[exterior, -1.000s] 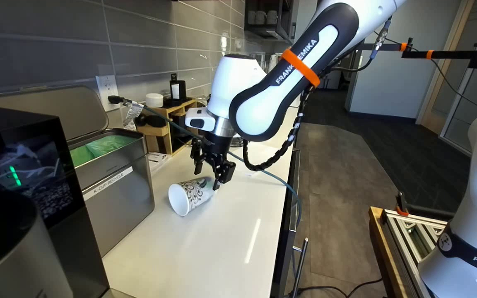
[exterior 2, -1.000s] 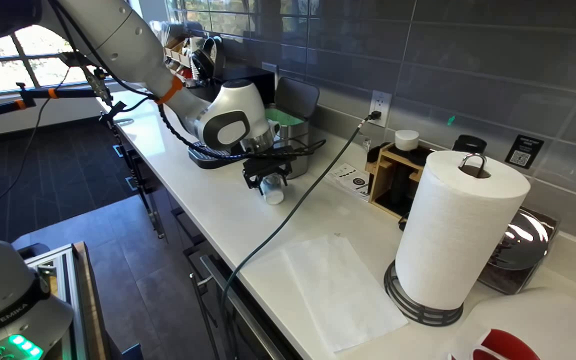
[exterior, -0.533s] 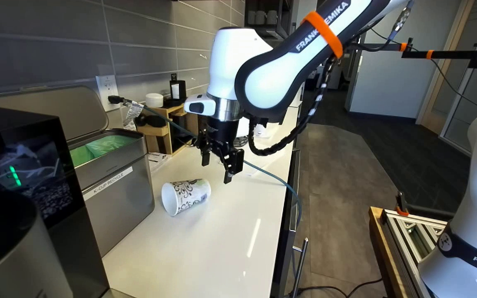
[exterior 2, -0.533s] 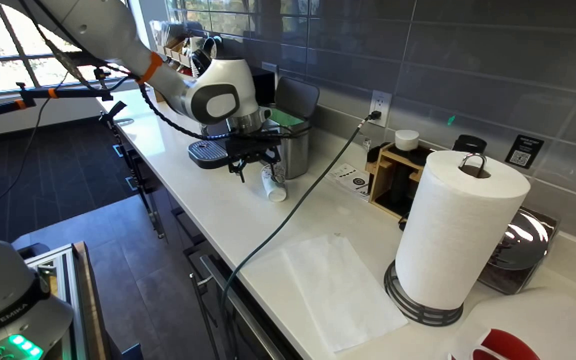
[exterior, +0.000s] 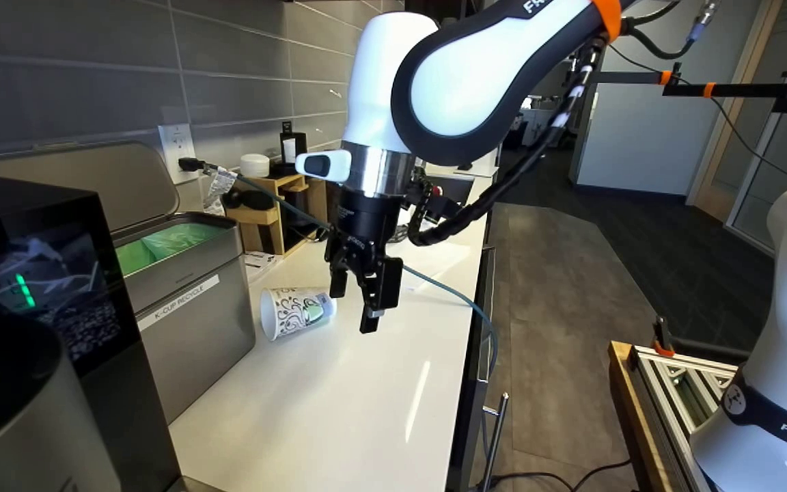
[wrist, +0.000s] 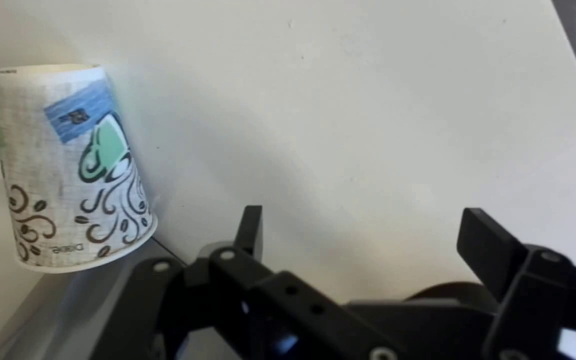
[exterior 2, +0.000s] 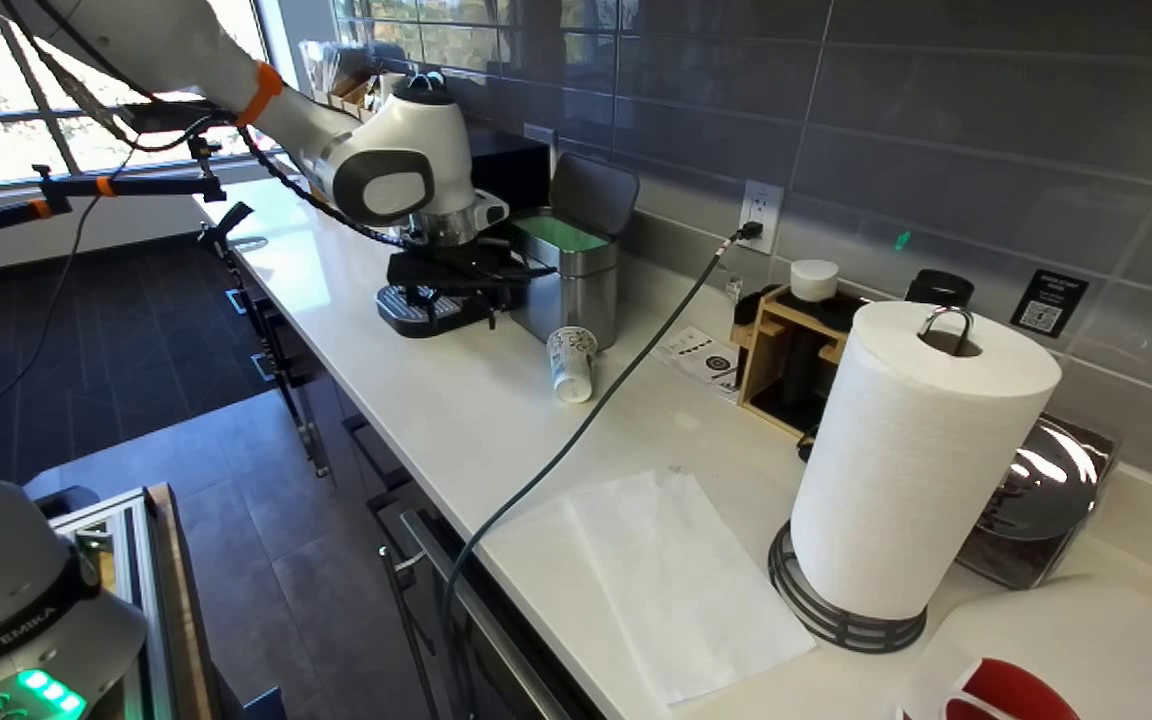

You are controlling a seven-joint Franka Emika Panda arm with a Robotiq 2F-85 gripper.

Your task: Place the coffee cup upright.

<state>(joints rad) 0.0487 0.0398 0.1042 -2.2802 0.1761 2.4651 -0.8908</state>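
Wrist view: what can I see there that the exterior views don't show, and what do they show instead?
Only the wrist view makes out small dark lettering on the swirl-patterned white paper cup.

Only the exterior views show the rectangular white wall outlet and the tan wooden organizer.

All three share that cup, lying on its side, the black two-fingered gripper and the flat white countertop.

In an exterior view, left of centre, the coffee cup is lying on the counter just right of the bin, the gripper hanging to the cup's right. In an exterior view, a cable is passing between the cup and, at the frame's right, the paper towel roll.
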